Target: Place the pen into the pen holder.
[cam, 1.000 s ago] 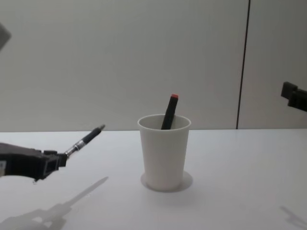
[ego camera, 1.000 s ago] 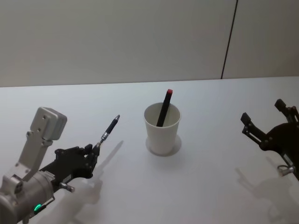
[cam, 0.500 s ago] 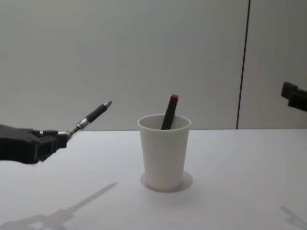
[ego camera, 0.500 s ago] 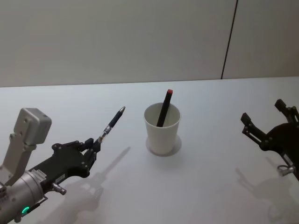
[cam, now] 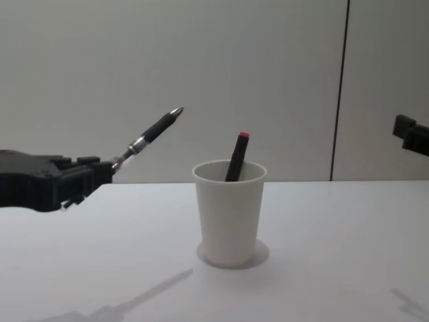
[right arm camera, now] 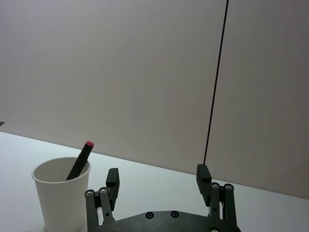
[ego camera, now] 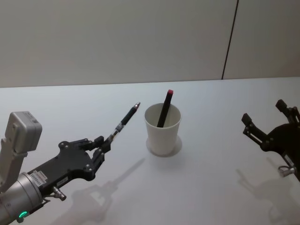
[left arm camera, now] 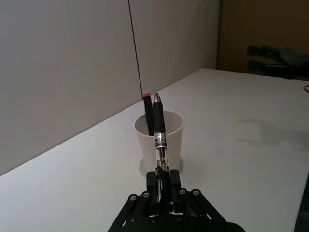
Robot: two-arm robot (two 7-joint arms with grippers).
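white surface (ego camera: 211, 187) carried everything. the left gripper (ego camera: 104, 146) came in low from the robot's left and hung above the surface, left of the cup. its arm was angled forward and toward the middle, and its fingers were pressed together on the rear end of the pen (ego camera: 124, 123). a small label sat on its wrist, too small to read. the right gripper (ego camera: 263, 111) hung at the far right, well apart from the cup, fingers spread, holding nothing. the pen holder (ego camera: 162, 131), a plain white paper cup, stood upright at mid-surface. the pen was in the air, tilted up, with its metal tip aimed toward the cup, higher than the rim and not inside. a black pen with a red top (ego camera: 165, 108) leaned inside the cup. the held pen's clear barrel carried a printed band, unreadable.
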